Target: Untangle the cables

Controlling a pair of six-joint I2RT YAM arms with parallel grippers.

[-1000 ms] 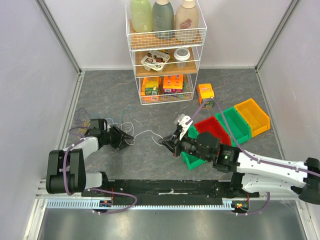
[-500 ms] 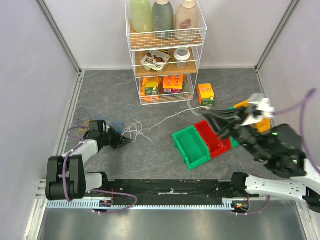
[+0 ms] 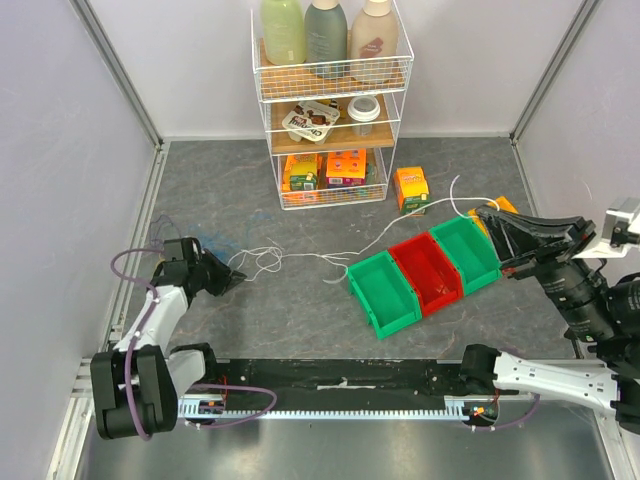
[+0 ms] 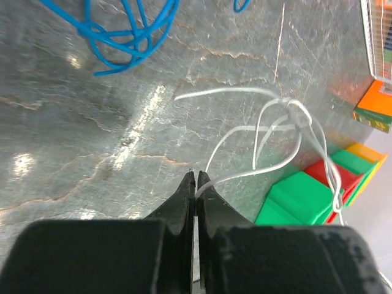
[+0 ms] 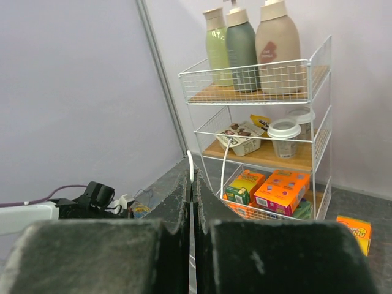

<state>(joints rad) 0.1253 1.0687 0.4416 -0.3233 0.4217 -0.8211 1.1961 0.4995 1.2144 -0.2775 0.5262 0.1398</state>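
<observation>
A white cable [image 3: 258, 260] runs from small loops near my left gripper [image 3: 232, 280] across the floor and over the bins to my right gripper [image 3: 480, 213], which is raised at the right. Both grippers are shut on this white cable. In the left wrist view the shut tips [image 4: 196, 177] pinch one strand, and a white knot [image 4: 297, 113] of loops lies ahead. A blue cable [image 4: 122, 30] lies coiled on the floor beyond. In the right wrist view the cable end [image 5: 191, 162] sticks up from the shut tips [image 5: 192, 176]. Yellow and dark grey cables do not show clearly.
Green [image 3: 383, 292], red [image 3: 427, 272] and green [image 3: 465, 250] bins sit in a row at centre right, with a yellow bin partly hidden behind my right arm. An orange box [image 3: 411, 188] lies by the wire shelf rack [image 3: 330, 100] at the back.
My right gripper has swung from the centre up and to the far right, drawing the white cable out across the bins. My left gripper has shifted a little to the left.
</observation>
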